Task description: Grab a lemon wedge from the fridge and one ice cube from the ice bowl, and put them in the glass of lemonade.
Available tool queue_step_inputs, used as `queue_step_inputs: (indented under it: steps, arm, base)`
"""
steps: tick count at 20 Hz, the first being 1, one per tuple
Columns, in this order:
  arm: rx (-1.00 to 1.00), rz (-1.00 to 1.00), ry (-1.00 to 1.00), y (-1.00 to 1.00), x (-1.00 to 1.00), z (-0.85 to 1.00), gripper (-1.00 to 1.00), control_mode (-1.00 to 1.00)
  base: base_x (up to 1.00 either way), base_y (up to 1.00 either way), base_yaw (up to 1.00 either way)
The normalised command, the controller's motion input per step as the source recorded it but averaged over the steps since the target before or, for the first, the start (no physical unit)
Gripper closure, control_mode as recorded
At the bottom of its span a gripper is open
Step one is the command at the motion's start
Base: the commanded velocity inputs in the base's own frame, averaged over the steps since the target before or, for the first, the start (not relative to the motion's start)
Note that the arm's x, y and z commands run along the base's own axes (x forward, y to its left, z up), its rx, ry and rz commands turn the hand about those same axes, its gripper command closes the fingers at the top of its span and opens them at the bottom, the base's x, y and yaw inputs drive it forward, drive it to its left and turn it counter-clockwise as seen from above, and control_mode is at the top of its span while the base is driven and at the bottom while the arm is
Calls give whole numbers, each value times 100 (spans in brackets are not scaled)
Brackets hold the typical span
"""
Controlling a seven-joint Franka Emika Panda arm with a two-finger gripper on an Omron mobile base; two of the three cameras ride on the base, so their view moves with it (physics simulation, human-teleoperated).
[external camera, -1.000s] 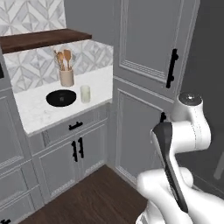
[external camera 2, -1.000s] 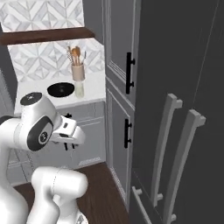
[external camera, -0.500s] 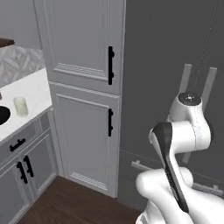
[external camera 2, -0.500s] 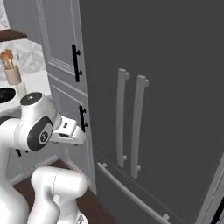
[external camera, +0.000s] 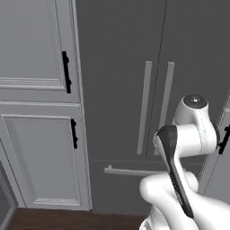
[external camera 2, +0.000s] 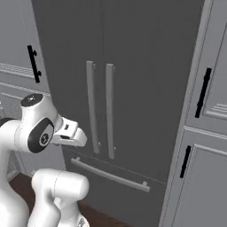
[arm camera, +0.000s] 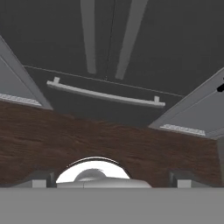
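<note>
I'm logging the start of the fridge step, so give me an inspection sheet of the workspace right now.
Surface: dark wood floor in front of the fridge; no counter seen.
Job's things: fridge, both doors shut, two long pale handles side by side, drawer bar below. Lemon wedge: nothing seen.
Clutter: nothing seen.
Tool: tool open, holding nothing, apart from the fridge.
Cables: nothing seen.
Surroundings: light grey cabinets with black handles on both sides.

The fridge (external camera: pixel 126 90) and grey cabinets (external camera: pixel 40 148) stand on the dark wood floor (arm camera: pixel 109 144).
</note>
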Motion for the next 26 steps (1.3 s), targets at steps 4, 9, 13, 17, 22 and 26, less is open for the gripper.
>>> queue_step_inputs:
  steps: [4, 9, 13, 17, 22, 26]
  arm:
    - [0, 0, 0, 0, 0, 0, -100, 100]
    - [0, 0, 0, 0, 0, 0, -100, 100]
    - [0, 0, 0, 0, 0, 0, -100, 100]
    - [0, 0, 0, 0, 0, 0, -100, 100]
    - [0, 0, 0, 0, 0, 0, -100, 100]
    - [0, -7, -1, -12, 2, 0, -100, -100]
  base:
    - [-19, 79, -33]
    - [-46, 47, -24]
    - [-71, 0, -20]
    - [-64, -2, -15]
    - [-14, 0, -12]
    - [0, 0, 0]
